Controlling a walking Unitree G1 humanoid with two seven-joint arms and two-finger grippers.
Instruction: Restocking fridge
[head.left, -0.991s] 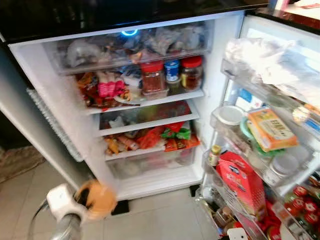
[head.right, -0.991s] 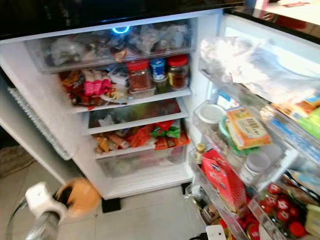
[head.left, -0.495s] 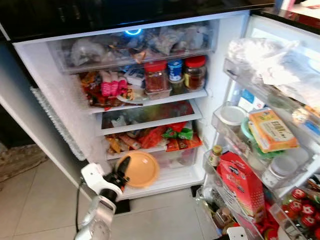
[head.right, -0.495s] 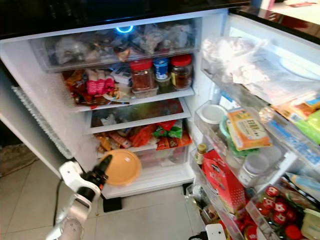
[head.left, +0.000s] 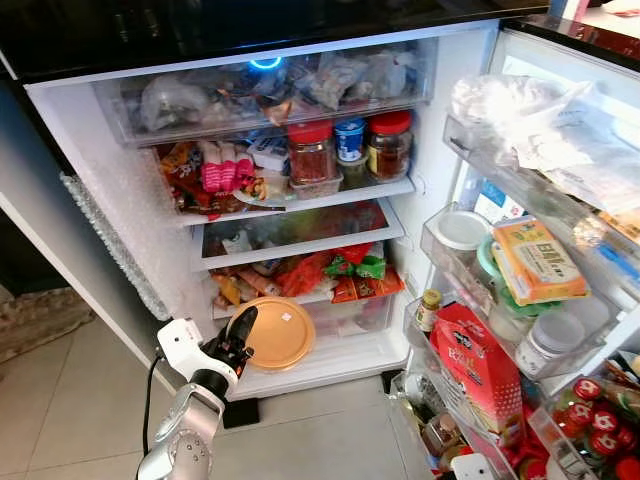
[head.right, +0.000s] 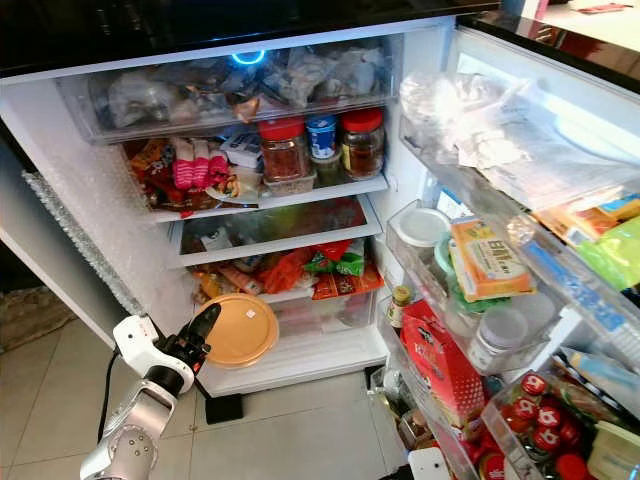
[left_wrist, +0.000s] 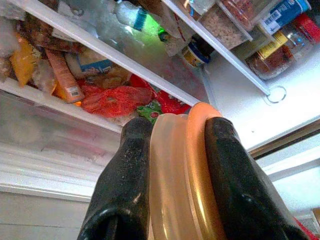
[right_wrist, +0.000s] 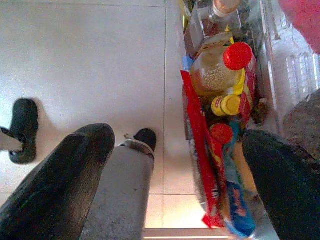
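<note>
Fridge (head.left: 120, 190) wide open, door (head.left: 560, 120) swung out to the right, its racks crowded with a red carton (head.left: 480, 365), an orange packet (head.left: 541, 262) and red-capped bottles (head.left: 600, 425). Tiled floor (head.left: 70, 400) bare to the left of the arm and before the fridge; a narrower strip of open tile between the lower door rack and the fridge base.

Left gripper (head.left: 241, 340) raised low in front of the fridge, near its left wall, level with the clear bottom drawer (head.left: 340, 320). Fingers (left_wrist: 127, 180) pinching an orange lidded container (head.left: 279, 334) by its rim, one finger on each face. Container round, flat, held on edge with its broad face toward the camera, just in front of the drawer, below the shelf of red and green packets (head.left: 340, 275). In the wrist view: an amber lid against a paler, translucent body, seen edge-on between the two black fingers.

Right gripper (right_wrist: 175, 170) down by the door's lower rack, above the floor, fingers spread wide apart with nothing between them.
</note>
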